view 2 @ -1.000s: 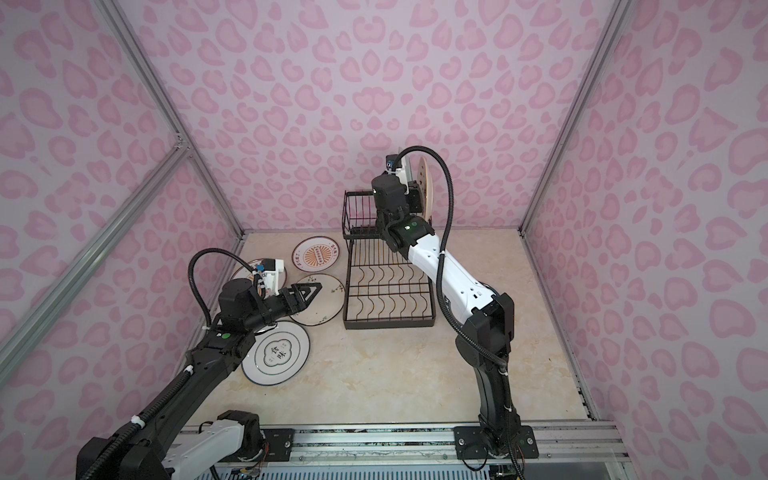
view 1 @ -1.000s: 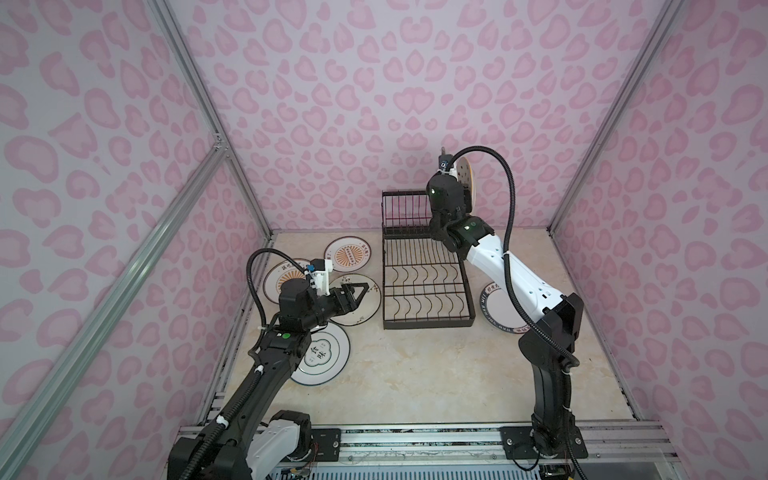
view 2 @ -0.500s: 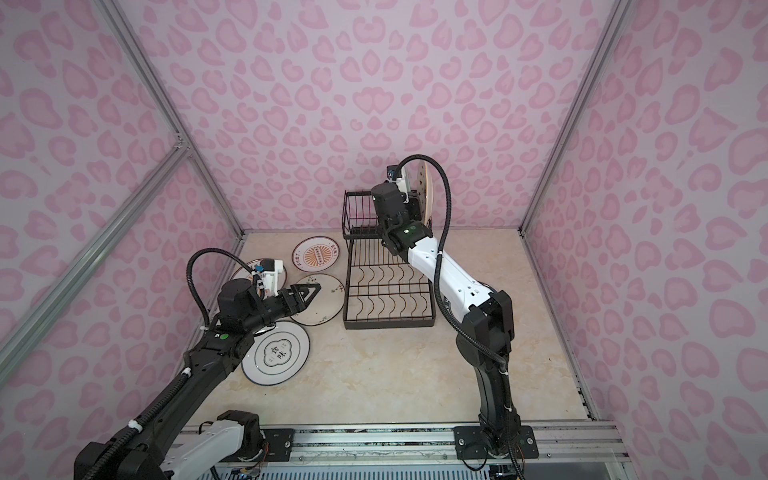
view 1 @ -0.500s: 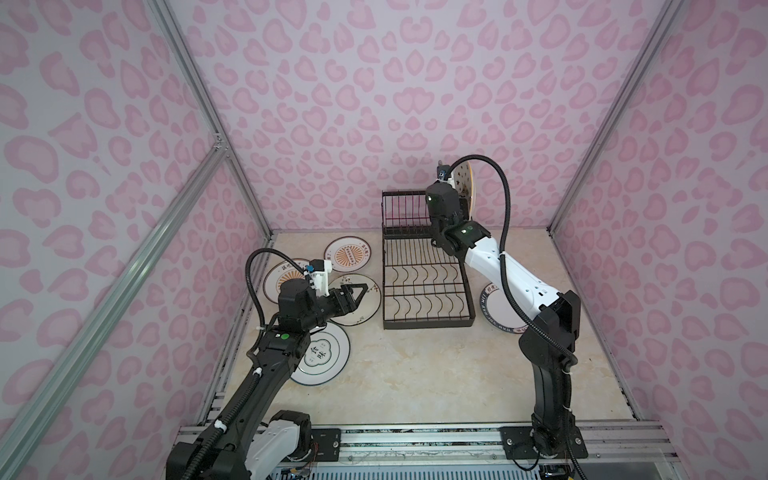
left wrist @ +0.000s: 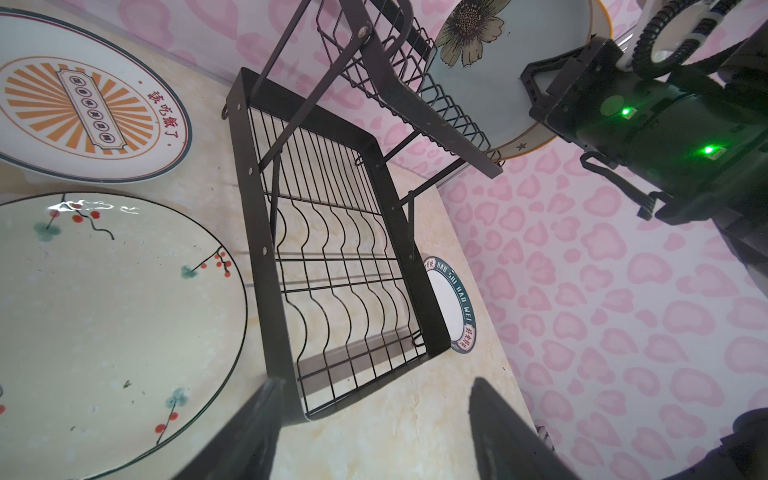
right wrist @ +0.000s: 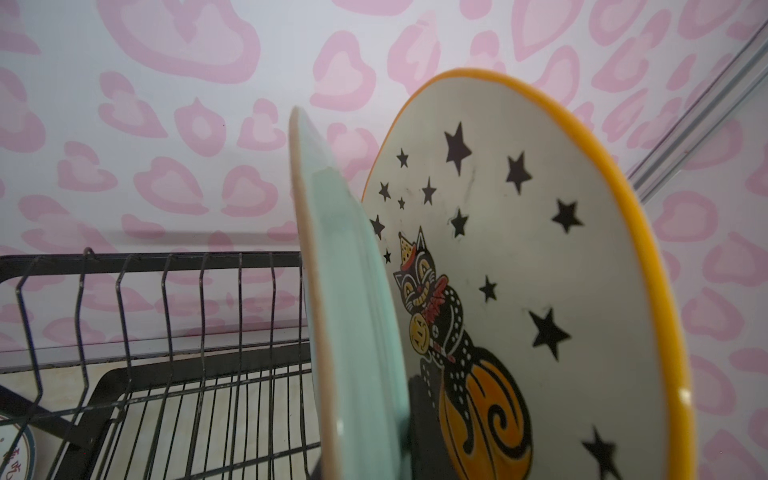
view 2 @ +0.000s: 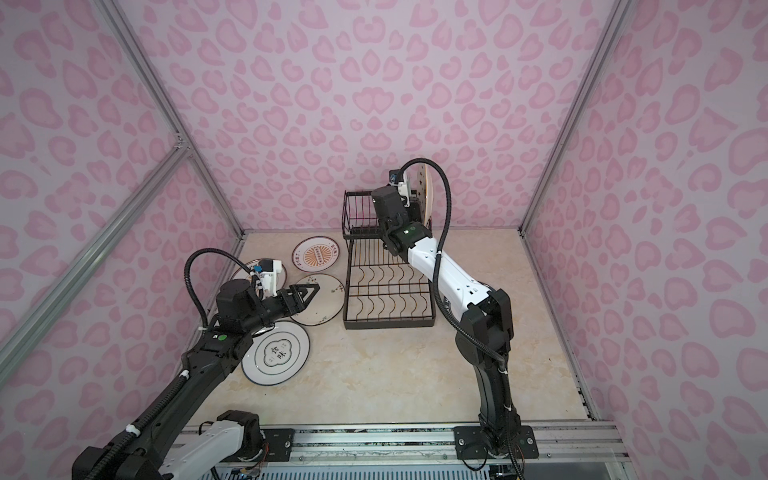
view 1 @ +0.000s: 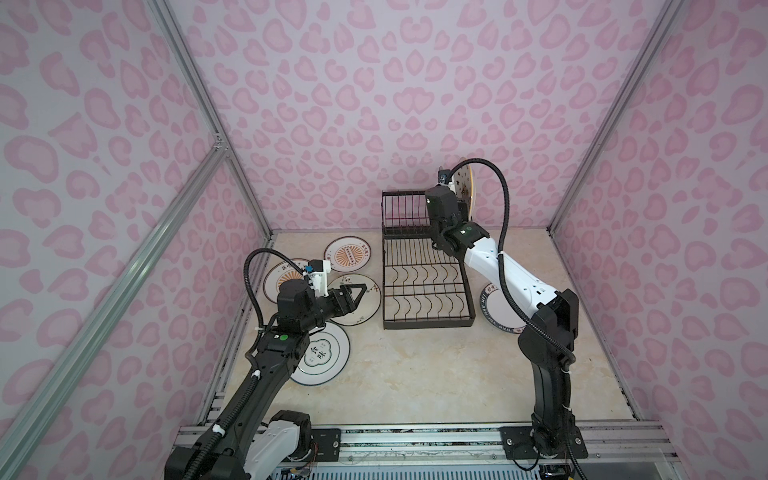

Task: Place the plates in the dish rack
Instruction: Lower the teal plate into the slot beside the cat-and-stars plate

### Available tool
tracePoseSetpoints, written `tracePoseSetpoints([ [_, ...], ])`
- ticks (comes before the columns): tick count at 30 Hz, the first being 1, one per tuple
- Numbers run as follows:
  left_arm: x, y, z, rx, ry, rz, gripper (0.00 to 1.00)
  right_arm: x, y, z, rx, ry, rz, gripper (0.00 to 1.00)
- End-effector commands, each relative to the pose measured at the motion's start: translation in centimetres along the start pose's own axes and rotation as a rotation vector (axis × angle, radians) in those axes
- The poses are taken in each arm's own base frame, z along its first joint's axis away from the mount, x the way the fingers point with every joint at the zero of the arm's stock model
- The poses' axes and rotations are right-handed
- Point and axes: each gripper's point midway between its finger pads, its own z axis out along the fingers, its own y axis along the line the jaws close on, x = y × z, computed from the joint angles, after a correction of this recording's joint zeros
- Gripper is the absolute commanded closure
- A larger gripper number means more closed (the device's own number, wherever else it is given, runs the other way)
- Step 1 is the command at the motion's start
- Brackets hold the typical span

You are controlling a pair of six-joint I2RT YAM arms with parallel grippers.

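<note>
The teal flower plate [right wrist: 353,311], gripped at its rim by the closed right gripper [left wrist: 536,95], stands on edge at the dish rack's [view 1: 424,286] raised basket by the desk's far edge, parallel beside the star-and-cat plate [right wrist: 519,270]; the left gripper [left wrist: 372,386] hangs open, empty.

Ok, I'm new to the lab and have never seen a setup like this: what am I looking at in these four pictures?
Two robot arms work at a table inside a pink-walled booth, loading plates into a black wire dish rack. Two pictures look down on everything from nearly the same spot; two come from cameras on the arms' wrists. The right gripper is shut on a teal flower plate, upright at the rack's raised basket beside the star-and-cat plate standing there. The left gripper hovers open over the cream branch plate. Also flat on the table: two orange sunburst plates, a green-ringed emblem plate and, right of the rack, a dark-rimmed plate.
</note>
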Motion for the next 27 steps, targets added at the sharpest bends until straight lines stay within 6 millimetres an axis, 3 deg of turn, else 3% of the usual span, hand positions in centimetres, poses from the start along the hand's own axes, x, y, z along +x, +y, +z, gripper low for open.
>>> tracePoseSetpoints([
  [1, -0.6, -0.5, -0.2, 0.008, -0.013, 0.025, 0.27, -0.8, 0.1, 0.1, 0.004, -0.033, 0.074, 1.00],
  [3, -0.6, -0.6, -0.2, 0.008, -0.014, 0.027, 0.27, -0.7, 0.1, 0.1, 0.004, -0.030, 0.069, 0.98],
  [10, -0.6, -0.5, -0.2, 0.006, -0.014, 0.025, 0.27, -0.6, -0.3, 0.3, 0.014, -0.020, 0.057, 0.73],
  [14, -0.6, -0.5, -0.2, 0.005, -0.015, 0.025, 0.27, -1.1, -0.6, 0.2, 0.017, -0.031, 0.061, 0.66],
  [27, -0.7, -0.4, -0.2, 0.000, -0.017, 0.025, 0.27, -3.1, -2.1, -0.7, 0.024, -0.077, 0.070, 0.65],
])
